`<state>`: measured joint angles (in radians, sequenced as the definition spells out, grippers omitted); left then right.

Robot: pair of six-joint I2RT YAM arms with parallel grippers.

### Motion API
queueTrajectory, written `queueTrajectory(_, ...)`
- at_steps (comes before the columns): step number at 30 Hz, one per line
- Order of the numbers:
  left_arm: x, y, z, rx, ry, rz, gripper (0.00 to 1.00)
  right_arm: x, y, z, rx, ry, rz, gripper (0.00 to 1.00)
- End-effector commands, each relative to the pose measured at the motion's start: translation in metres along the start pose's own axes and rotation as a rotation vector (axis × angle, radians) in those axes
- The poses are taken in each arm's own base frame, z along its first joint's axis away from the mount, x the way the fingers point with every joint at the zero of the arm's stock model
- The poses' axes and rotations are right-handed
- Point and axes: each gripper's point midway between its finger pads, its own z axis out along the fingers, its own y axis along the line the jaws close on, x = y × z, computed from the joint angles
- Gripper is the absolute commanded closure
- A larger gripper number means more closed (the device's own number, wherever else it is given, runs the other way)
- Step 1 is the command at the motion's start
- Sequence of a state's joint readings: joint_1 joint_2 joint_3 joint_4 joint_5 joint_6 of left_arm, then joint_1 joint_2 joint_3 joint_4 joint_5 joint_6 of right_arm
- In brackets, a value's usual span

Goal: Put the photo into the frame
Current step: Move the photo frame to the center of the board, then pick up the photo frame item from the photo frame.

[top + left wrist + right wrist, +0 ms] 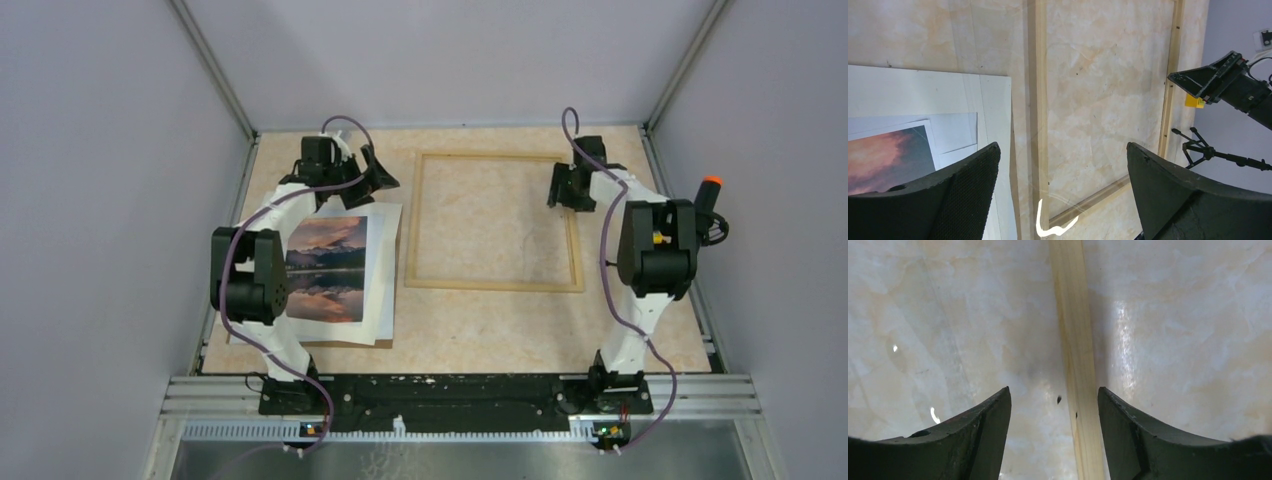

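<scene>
Pale thin-wood rectangular frame (494, 285) lies flat, right gripper (1054, 392) spread astride its smooth rail; left gripper (1063, 150) gapes wide near the glossy orange-blue paper photo (330, 262).

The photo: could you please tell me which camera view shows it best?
The top external view: the photo lies nearly whole beside the frame, its landscape clear. The left wrist view catches only one corner; the right wrist view shows none of it.
</scene>
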<state>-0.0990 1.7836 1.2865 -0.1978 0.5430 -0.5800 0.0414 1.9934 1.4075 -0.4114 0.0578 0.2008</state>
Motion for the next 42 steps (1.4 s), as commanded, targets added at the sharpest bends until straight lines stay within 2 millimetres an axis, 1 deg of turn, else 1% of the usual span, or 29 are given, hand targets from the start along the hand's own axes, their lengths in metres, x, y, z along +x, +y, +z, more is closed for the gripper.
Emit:
queueTrajectory(1,0.0,0.003,0.009,0.019,0.03,0.034,0.02,-0.025,0.024,-0.046,-0.075,-0.119,0.025,0.36)
queueTrajectory(3,0.007,0.011,0.015,0.015,0.053,0.014,0.02,-0.023,0.03,-0.047,-0.105,-0.126,0.041,0.36)
queueTrajectory(5,0.012,0.014,0.019,0.026,0.06,0.005,0.02,-0.021,0.038,-0.048,-0.152,-0.119,0.045,0.37)
queueTrajectory(8,0.016,0.023,0.022,0.005,0.056,0.007,0.03,-0.023,0.051,-0.047,-0.232,-0.137,0.043,0.37)
queueTrajectory(10,0.017,0.028,0.023,-0.019,0.058,0.012,0.09,-0.024,0.066,-0.045,-0.31,-0.146,0.045,0.37)
queueTrajectory(12,0.019,0.028,0.022,-0.016,0.06,0.019,0.2,-0.025,0.081,-0.041,-0.397,-0.148,0.056,0.38)
queueTrajectory(13,0.019,0.026,0.022,-0.007,0.06,0.025,0.24,-0.023,0.086,-0.038,-0.428,-0.141,0.062,0.38)
queueTrajectory(14,0.021,0.028,0.022,-0.014,0.066,0.028,0.25,-0.023,0.089,-0.035,-0.445,-0.136,0.067,0.39)
queueTrajectory(17,0.029,0.046,0.024,-0.088,0.086,0.009,0.23,-0.02,0.091,-0.027,-0.448,-0.121,0.073,0.4)
queueTrajectory(18,0.032,0.049,0.025,-0.091,0.093,0.0,0.22,-0.02,0.092,-0.026,-0.456,-0.118,0.075,0.4)
queueTrajectory(21,0.036,0.049,0.03,-0.061,0.102,-0.012,0.2,-0.02,0.095,-0.024,-0.474,-0.12,0.086,0.4)
queueTrajectory(26,0.045,0.051,0.04,-0.021,0.153,-0.046,0.18,-0.014,0.093,-0.016,-0.484,-0.099,0.112,0.4)
queueTrajectory(29,0.05,0.052,0.044,0.029,0.177,-0.093,0.16,-0.012,0.097,-0.016,-0.578,-0.071,0.186,0.4)
queueTrajectory(31,0.05,0.046,0.042,0.102,0.184,-0.131,0.18,-0.015,0.1,-0.018,-0.642,-0.077,0.22,0.4)
queueTrajectory(34,0.051,0.042,0.04,0.168,0.181,-0.165,0.26,-0.014,0.104,-0.015,-0.665,-0.069,0.225,0.39)
queueTrajectory(37,0.058,0.044,0.043,0.19,0.208,-0.197,0.33,-0.012,0.105,-0.013,-0.67,-0.06,0.229,0.39)
queueTrajectory(42,0.059,0.046,0.045,0.204,0.208,-0.204,0.44,-0.011,0.103,-0.011,-0.666,-0.06,0.227,0.39)
